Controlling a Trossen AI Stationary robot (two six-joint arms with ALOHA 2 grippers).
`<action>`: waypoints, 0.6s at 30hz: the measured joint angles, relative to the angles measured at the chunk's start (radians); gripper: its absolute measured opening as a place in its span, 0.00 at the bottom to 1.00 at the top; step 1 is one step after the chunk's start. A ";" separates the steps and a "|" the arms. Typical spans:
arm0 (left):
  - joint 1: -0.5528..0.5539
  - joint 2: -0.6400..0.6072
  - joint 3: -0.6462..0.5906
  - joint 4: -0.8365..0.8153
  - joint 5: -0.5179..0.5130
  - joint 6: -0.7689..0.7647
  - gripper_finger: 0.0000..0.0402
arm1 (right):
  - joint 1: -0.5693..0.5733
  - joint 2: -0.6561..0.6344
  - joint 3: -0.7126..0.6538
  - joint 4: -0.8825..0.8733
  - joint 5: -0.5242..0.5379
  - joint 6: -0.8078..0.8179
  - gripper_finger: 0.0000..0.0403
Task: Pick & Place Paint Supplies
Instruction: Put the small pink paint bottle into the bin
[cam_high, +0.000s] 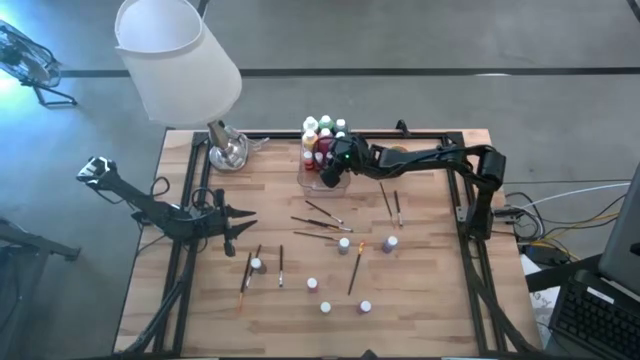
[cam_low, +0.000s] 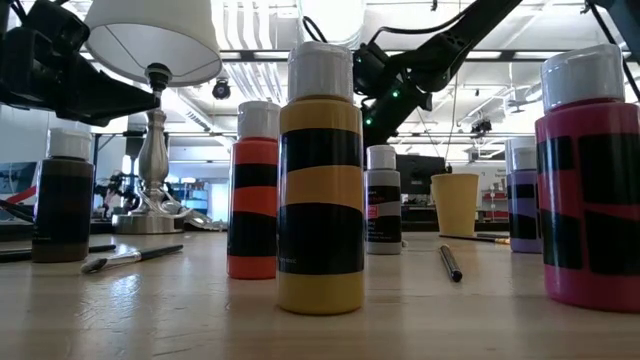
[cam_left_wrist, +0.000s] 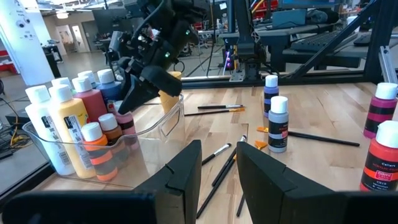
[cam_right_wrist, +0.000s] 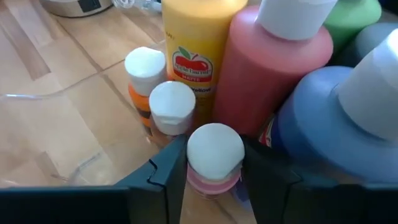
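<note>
High view, looking straight down: a wooden table (cam_high: 420, 300) fills the middle of the frame, with a white lampshade (cam_high: 175, 55) at the upper left. The right gripper (cam_high: 335, 172) reaches from the right side to a clear plastic box (cam_high: 325, 182) at the top centre of the table. In the right wrist view its two dark fingers (cam_right_wrist: 163, 171) are parted around a small pink paint bottle (cam_right_wrist: 214, 163) with a white cap, just inside the box. Beside that bottle stand small orange bottles (cam_right_wrist: 144, 78), a tall yellow bottle (cam_right_wrist: 196, 50), a tall red bottle (cam_right_wrist: 273, 74) and a blue one (cam_right_wrist: 323, 130), all packed together.

The left gripper (cam_high: 240, 216) hovers at the left centre of the frame, its fingers slightly parted and holding nothing, as its wrist view shows (cam_left_wrist: 214, 177).

Across the centre and lower part of the table lie several thin paintbrushes (cam_high: 322, 224), some crossing one another. Small white-capped bottles stand well apart among them, including a purple bottle (cam_high: 390, 243) right of centre and others near the lower edge (cam_high: 326, 307).

A small orange cup (cam_high: 396, 154) sits under the right arm near the top edge.
</note>
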 joint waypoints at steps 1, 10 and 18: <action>0.000 0.000 0.000 0.000 0.000 0.000 0.27 | 0.000 0.000 0.000 0.002 0.000 0.000 0.35; 0.000 0.000 0.000 0.000 0.000 0.000 0.27 | 0.000 -0.002 0.000 0.004 0.003 0.001 0.38; 0.000 0.000 0.000 -0.001 0.000 0.000 0.27 | 0.000 -0.003 0.000 0.007 0.002 -0.001 0.31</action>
